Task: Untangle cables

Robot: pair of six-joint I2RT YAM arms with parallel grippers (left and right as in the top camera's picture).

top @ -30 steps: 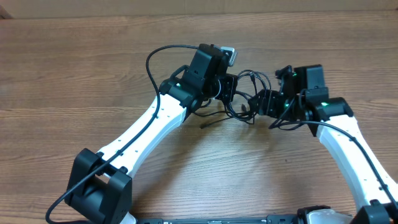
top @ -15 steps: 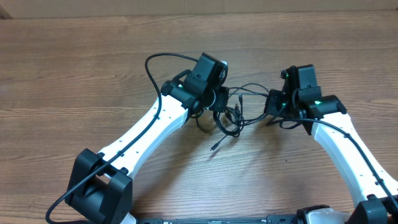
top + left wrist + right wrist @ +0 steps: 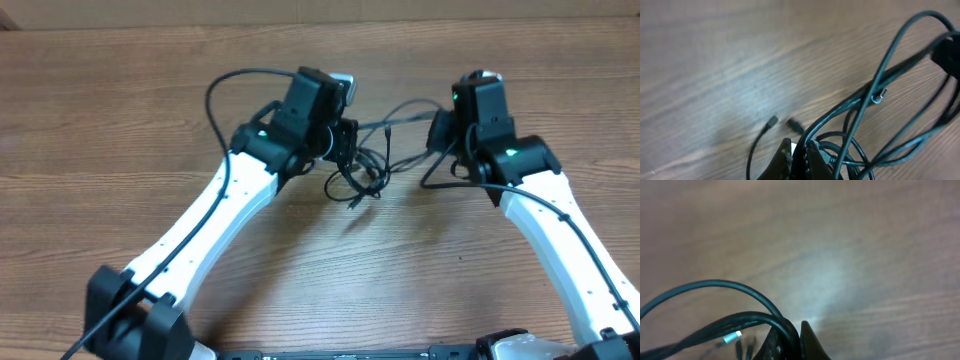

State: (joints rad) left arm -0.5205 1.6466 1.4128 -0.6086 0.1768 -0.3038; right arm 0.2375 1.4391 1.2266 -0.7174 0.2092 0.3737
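Your left gripper (image 3: 799,157) is pinched on a bundle of the cables (image 3: 875,82); the strands fan outward from its tips toward your right gripper (image 3: 444,132), which is likewise clamped on a few strands. The run between the two grippers is the long axis, and it lies roughly level across the wooden table (image 3: 120,120); the knotted loops hang just beside the left gripper, so that arm is nearer the tangle. The cables are thin, black and glossy; one silver plug tip (image 3: 880,95) sits among the crossing strands; a loose black plug end (image 3: 771,121) dangles near the left fingers.
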